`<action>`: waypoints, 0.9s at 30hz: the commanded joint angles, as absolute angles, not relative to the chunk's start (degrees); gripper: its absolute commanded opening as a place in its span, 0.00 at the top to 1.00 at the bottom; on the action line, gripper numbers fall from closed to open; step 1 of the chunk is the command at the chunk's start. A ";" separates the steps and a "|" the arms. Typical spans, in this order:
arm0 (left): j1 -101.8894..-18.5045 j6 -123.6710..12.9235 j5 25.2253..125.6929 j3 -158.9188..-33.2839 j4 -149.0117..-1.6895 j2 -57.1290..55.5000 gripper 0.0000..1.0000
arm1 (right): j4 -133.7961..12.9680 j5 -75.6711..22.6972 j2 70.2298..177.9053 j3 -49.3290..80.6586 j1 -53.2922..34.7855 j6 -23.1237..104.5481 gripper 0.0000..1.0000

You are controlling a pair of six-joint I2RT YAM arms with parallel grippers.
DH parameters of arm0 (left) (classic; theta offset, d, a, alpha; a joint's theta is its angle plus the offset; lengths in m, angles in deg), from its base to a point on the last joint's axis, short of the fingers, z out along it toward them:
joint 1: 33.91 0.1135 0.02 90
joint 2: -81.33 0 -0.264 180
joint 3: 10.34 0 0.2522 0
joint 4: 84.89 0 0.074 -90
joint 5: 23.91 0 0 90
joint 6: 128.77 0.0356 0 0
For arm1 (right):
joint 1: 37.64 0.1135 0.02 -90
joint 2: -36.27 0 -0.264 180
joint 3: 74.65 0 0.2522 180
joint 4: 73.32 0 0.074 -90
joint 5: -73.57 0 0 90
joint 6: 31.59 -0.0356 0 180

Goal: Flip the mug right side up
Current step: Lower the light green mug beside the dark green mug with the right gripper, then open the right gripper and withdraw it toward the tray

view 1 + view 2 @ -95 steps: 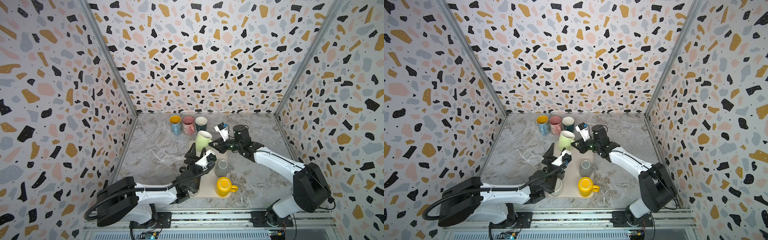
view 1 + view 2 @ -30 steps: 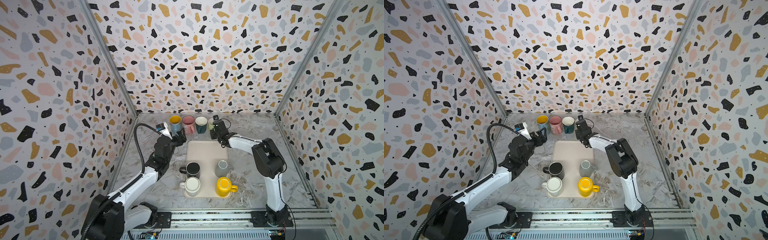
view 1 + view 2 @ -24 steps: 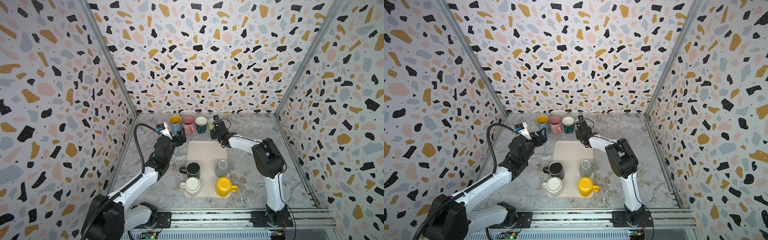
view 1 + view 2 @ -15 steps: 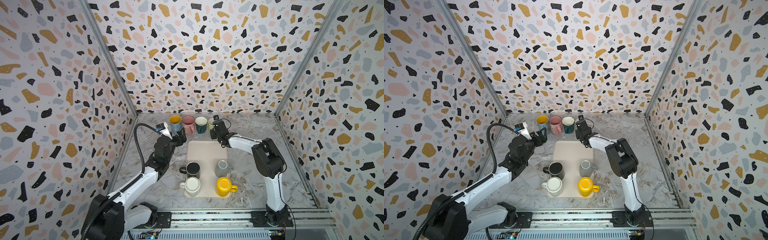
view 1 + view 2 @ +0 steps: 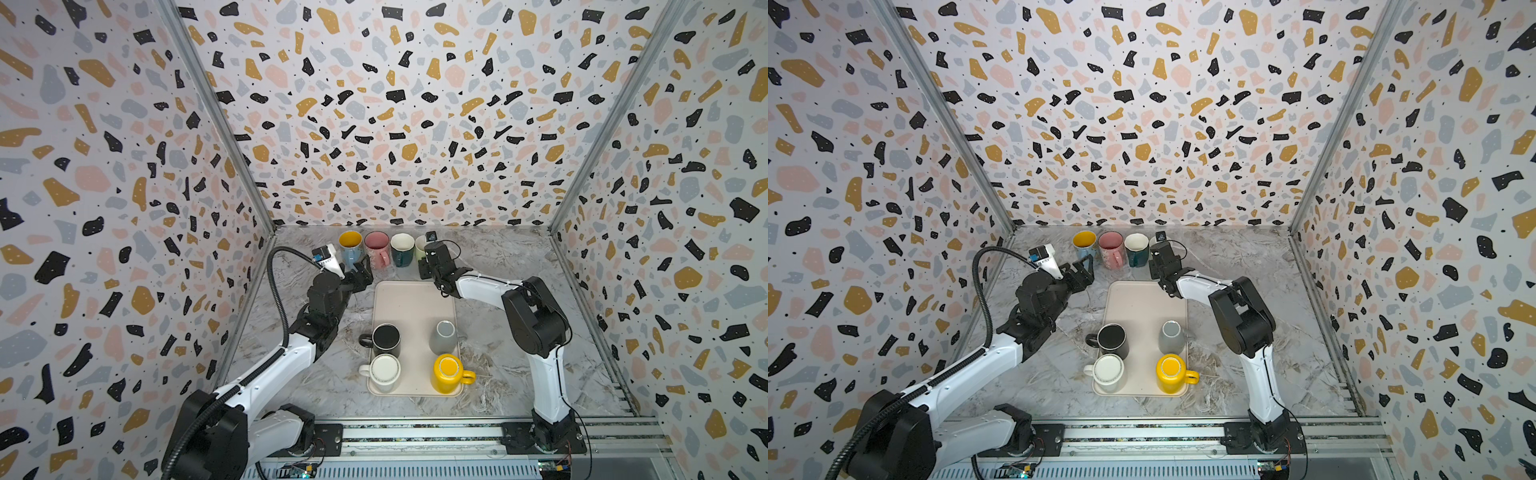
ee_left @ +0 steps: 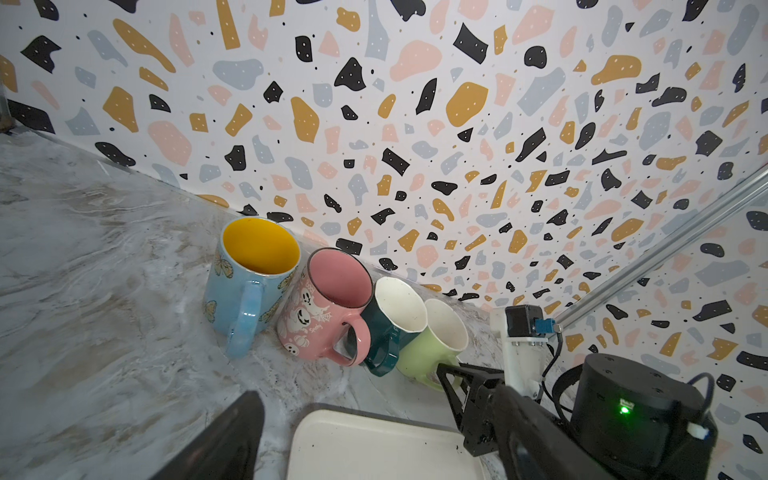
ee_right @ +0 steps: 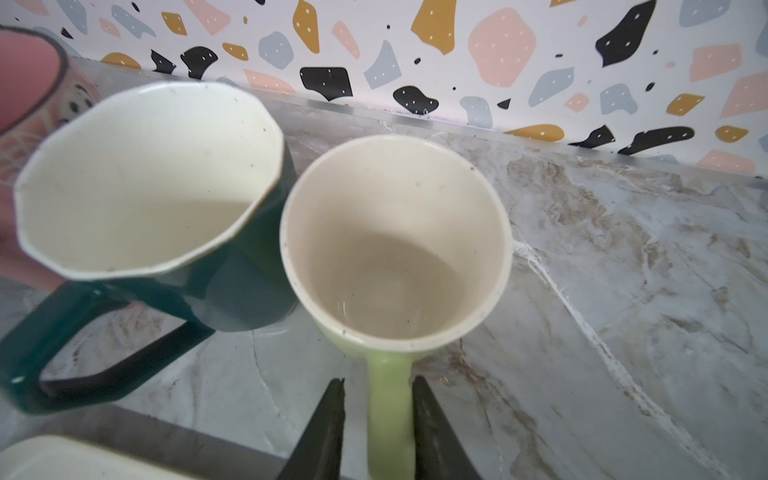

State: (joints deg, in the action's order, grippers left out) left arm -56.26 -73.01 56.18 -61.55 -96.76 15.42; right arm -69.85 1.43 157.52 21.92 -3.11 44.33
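One light green mug (image 7: 395, 232) is stood mouth up on the desk (image 5: 498, 257), close to the back wall (image 5: 395, 124) and directly ahead of the right pincer (image 7: 378, 381). Its handle (image 7: 388, 415) is straddled by the two fingers (image 7: 328, 424). The right pincer is parted a little: a narrow gap is seen between one finger and the handle, while the other finger lies against it or just beside it. A dark green mug (image 7: 149, 178) is set right beside the light green one, on the side toward the left pincer (image 5: 360, 270). The left pincer is spread wide and nothing is held in it. A blue mug (image 6: 249, 282) and a pink mug (image 6: 328, 307) are found upright just ahead of it. A tray (image 5: 411, 299) is laid between and behind both pincers.
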 commanded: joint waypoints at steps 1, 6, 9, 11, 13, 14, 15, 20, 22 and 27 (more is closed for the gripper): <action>-55.89 -72.34 56.38 -62.31 -100.05 17.23 0.13 | -70.11 2.52 153.95 20.83 -2.78 43.28 0.63; -55.88 -71.69 55.76 -61.94 -99.81 18.35 0.13 | -70.18 4.48 147.44 16.86 -2.64 42.72 0.48; -55.89 -71.05 54.96 -61.81 -99.28 18.88 0.12 | -70.60 3.69 140.87 13.51 -2.64 42.55 0.38; -55.89 -70.75 54.65 -61.81 -98.86 19.09 0.12 | -70.22 1.24 136.09 11.03 -3.05 41.95 0.31; -55.88 -70.54 54.34 -61.82 -98.60 19.33 0.12 | -69.28 -3.66 131.37 8.09 -3.98 40.66 0.27; -55.94 -70.39 54.31 -61.83 -98.51 19.45 0.12 | -68.61 -7.05 128.90 6.35 -4.83 39.56 0.26; -55.88 -70.17 54.28 -61.85 -98.49 19.62 0.12 | -68.00 -10.76 126.64 4.51 -5.88 37.97 0.26; -55.88 -69.49 53.87 -61.90 -98.03 19.85 0.12 | -67.09 -28.52 114.81 -6.75 -11.07 29.14 0.28; -55.88 -69.27 53.73 -61.93 -97.76 19.89 0.11 | -65.74 -34.09 110.76 -10.27 -12.89 25.67 0.28; -55.88 -69.00 53.55 -62.16 -97.19 20.16 0.11 | -61.54 -44.50 102.44 -16.26 -16.62 16.16 0.31</action>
State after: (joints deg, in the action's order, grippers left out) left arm -56.15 -70.32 54.51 -61.55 -95.95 18.89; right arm -64.89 -33.30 106.66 -14.98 -15.38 24.22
